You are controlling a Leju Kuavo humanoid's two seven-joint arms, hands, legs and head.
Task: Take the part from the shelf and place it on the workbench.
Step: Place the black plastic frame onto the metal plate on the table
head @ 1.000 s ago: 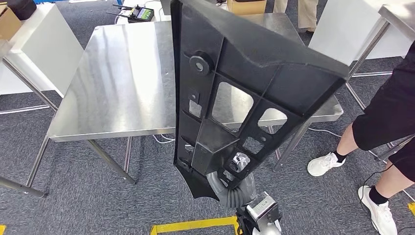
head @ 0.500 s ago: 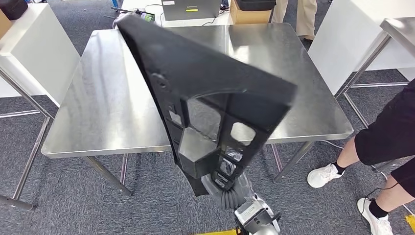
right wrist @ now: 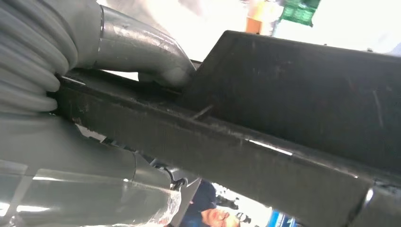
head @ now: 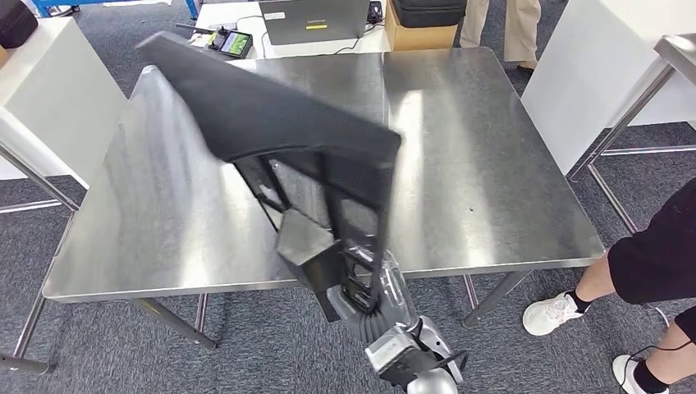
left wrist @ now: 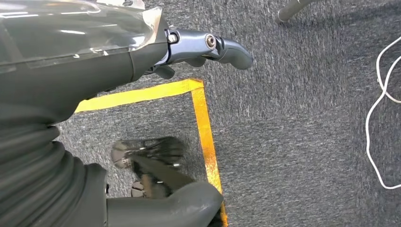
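Right hand [head: 368, 289] clamped on the black part [head: 271, 123], held tilted above the near half of the workbench [head: 492, 164].

The steel tabletop lay bare toward its right and far edges, with a person's legs [head: 648, 271] just beyond the near right corner and a white cabinet [head: 49, 98] off the left edge. The part's long axis ran from the near edge, a little right of the middle, up toward the far left corner; its broad end pointed that way and its narrow ribbed end sat in the hand at the near edge. The right arm reached up from below the near edge, thumb [right wrist: 142, 52] pressed on the part's rim. The left hand [left wrist: 142, 71] hung over grey carpet and yellow floor tape [left wrist: 203, 123], fingers open, holding nothing.
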